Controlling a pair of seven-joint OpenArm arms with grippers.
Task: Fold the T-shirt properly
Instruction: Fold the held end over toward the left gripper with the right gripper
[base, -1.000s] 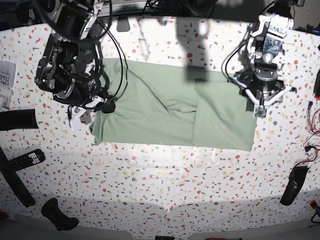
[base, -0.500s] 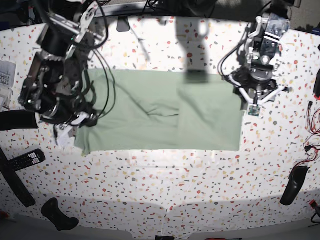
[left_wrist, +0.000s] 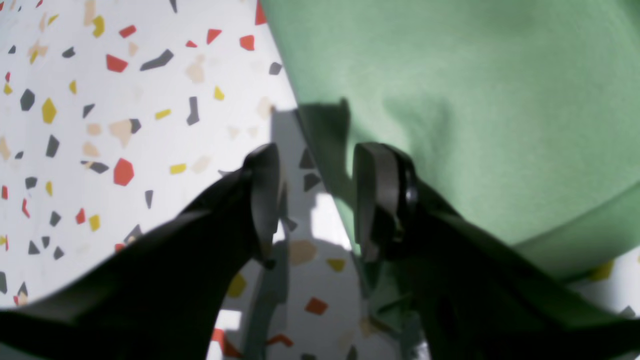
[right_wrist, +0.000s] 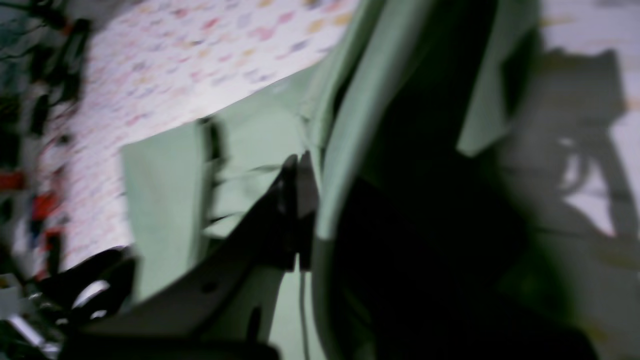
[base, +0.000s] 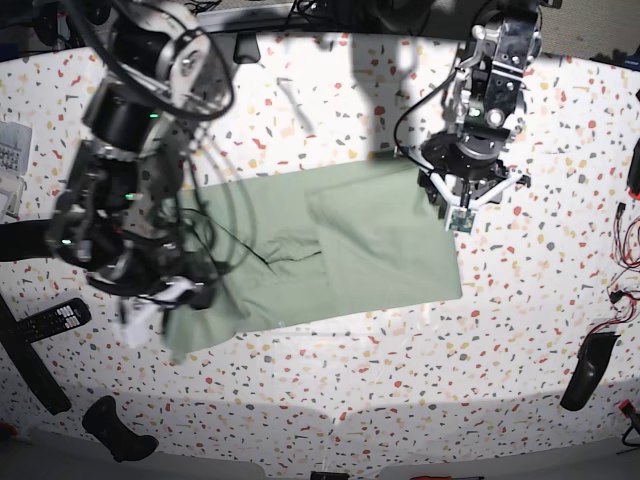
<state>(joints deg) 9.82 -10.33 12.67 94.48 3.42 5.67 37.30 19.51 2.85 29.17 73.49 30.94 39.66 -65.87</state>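
The pale green T-shirt (base: 370, 240) lies partly folded on the speckled table, tilted, with one layer lapped over its right half. My right gripper (base: 195, 295) is at the shirt's left front corner, shut on the fabric. The right wrist view is blurred, but there the T-shirt (right_wrist: 165, 190) drapes over and around my right gripper (right_wrist: 305, 200). My left gripper (base: 462, 212) hangs over the shirt's far right corner. In the left wrist view my left gripper (left_wrist: 315, 200) is open, and the edge of the T-shirt (left_wrist: 475, 100) runs below the gap and under one finger (left_wrist: 377, 200).
A remote control (base: 50, 320) and dark objects (base: 35, 240) (base: 120, 430) lie along the table's left side. Another black object (base: 585, 370) and loose wires (base: 625, 275) sit at the right edge. Papers (base: 10, 150) are at the far left.
My right gripper has dragged the shirt's left edge toward the table's front, sliding and turning the whole shirt leftward. My left arm has moved left along with the far right corner.
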